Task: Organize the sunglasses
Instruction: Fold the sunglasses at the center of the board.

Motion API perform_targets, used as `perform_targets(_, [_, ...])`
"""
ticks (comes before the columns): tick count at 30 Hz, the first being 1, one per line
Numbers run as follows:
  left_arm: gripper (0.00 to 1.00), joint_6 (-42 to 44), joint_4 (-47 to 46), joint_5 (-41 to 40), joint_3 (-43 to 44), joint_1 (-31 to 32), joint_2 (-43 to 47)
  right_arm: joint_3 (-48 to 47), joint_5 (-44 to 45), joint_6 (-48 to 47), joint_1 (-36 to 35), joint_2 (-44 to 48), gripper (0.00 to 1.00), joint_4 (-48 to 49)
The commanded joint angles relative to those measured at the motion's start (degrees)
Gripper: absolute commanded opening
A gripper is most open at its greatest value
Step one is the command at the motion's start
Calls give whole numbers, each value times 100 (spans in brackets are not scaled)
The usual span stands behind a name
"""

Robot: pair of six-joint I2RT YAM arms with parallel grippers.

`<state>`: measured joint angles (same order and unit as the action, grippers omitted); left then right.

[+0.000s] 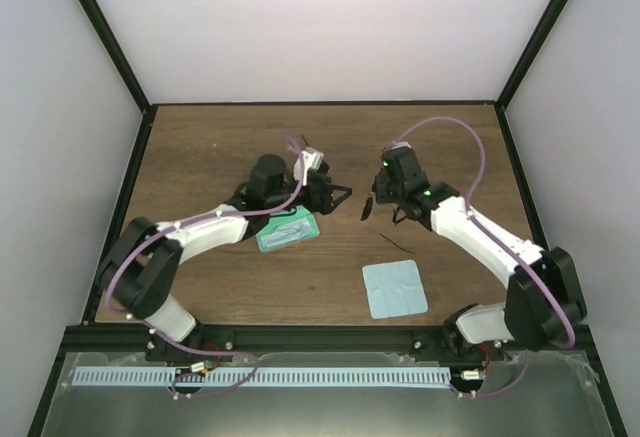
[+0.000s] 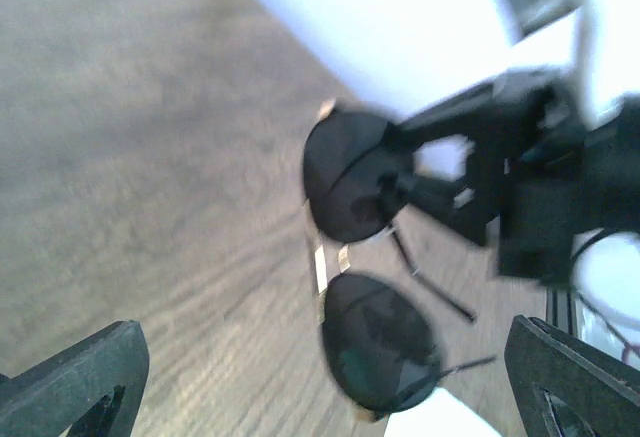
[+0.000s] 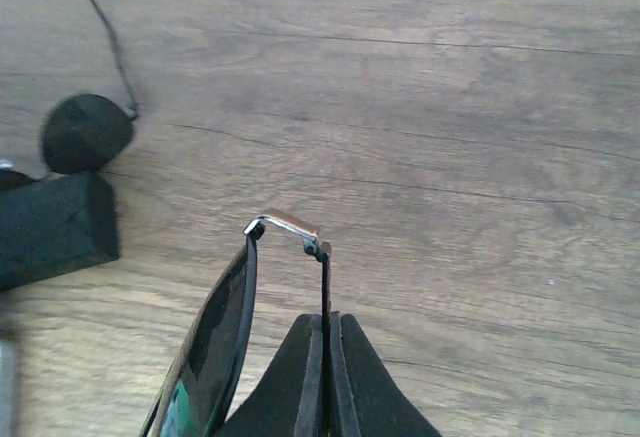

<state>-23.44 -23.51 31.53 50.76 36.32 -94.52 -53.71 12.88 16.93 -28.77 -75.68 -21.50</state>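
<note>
Over the table (image 1: 200,157), right jaws pinch 1 sunglasses pair (image 2: 378,342); left jaws gape empty beside the 2nd pair (image 3: 85,132); 1 cloth (image 1: 393,289).

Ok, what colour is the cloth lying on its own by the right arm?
The cloth is plain light blue, clearest in the top view.

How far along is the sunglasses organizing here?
Done: nothing visibly stowed; what the clear case holds is unclear. In hand: the right gripper is shut on one pair of sunglasses by its arm, the left gripper open beside it. Left: putting that pair away.
</note>
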Motion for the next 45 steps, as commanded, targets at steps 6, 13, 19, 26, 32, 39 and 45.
perform_targets(6, [100, -398, -568, -1445, -736, -2, 1387, -1429, 2971, 62, -976, -1702, 1, -1594])
perform_targets(13, [100, -394, -355, -1790, -1064, -82, 2005, -2678, 4148, 463, -1591, -2945, 1, -2977])
perform_targets(19, [100, -416, -401, -1772, -1314, -165, 2273, -3791, 4668, 664, -1807, -4134, 1, -4192])
perform_targets(26, [100, -399, -313, -1821, -1366, -285, 2340, -3732, 4527, 572, -1807, -3889, 1, -4078])
perform_targets(32, [100, -505, -453, -1674, -1325, -300, 2127, -3212, 4123, 717, -1832, -3092, 1, -4228])
perform_targets(39, [95, -240, -222, -1488, -915, -300, 1366, -1973, 2704, -451, -1904, -1535, 1, -2367])
perform_targets(45, [85, -231, -322, -1155, -588, -300, 543, -1285, 2320, -841, -1948, -617, 1, -1643])
